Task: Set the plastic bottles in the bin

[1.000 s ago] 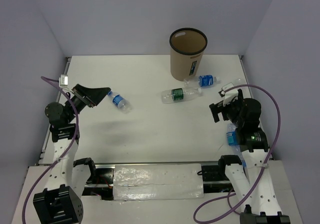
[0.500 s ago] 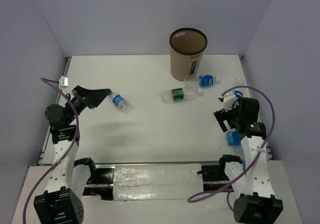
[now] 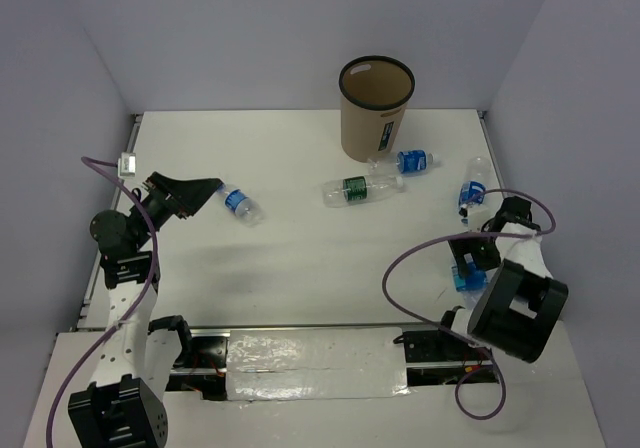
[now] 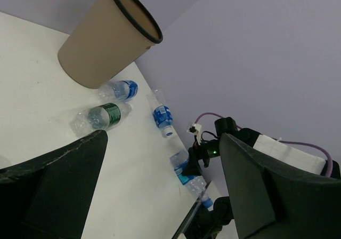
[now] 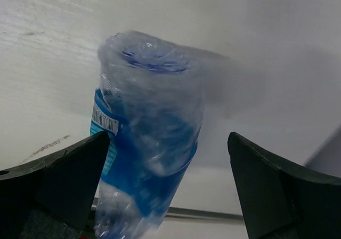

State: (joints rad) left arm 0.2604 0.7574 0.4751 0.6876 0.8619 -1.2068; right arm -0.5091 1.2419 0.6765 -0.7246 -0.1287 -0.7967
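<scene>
1. Tan bin (image 3: 376, 108) stands upright at back of table (image 3: 300, 258), mouth up so bottles can drop in.
2. All bottles lie on their sides on table: green-label bottle (image 3: 362, 188) & blue-label bottle (image 3: 415, 160) near bin's base, far-right bottle (image 3: 472, 190) by the wall.
3. Left gripper (image 4: 160, 185) is spread wide & empty, tip high above table.
4. Right gripper (image 5: 169, 140) is also spread wide. Near-right bottle (image 5: 144, 116) sits between its fingers, not pinched; prob. lining up a grab.
</scene>
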